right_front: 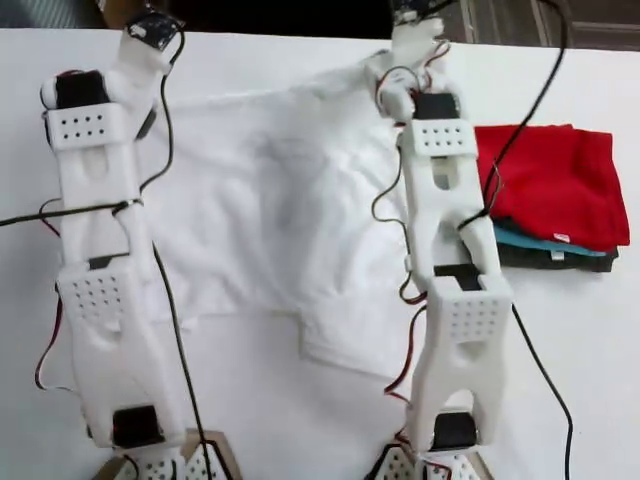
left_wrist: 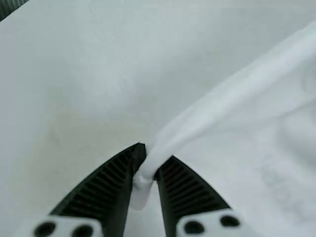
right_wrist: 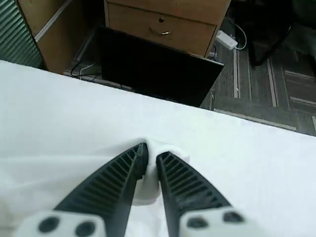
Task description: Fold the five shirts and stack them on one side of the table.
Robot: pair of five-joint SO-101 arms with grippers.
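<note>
A white shirt [right_front: 280, 200] lies spread on the white table [right_front: 580, 380] between the two arms. My left gripper [left_wrist: 148, 160] is shut on a bunched edge of the white shirt [left_wrist: 232, 94]; in the high view the left gripper [right_front: 150, 40] sits at the shirt's far left corner. My right gripper [right_wrist: 150, 157] is shut on a fold of the white shirt [right_wrist: 148, 190] close to the table's far edge; from above the right gripper [right_front: 408, 55] is at the shirt's far right corner. Both corners look slightly lifted.
A stack of folded shirts stands at the right side: a red shirt [right_front: 550, 180] on top, a teal one [right_front: 530, 243] and a dark one [right_front: 550, 262] under it. Beyond the far edge are a wooden drawer unit [right_wrist: 163, 19] and a black panel [right_wrist: 153, 69].
</note>
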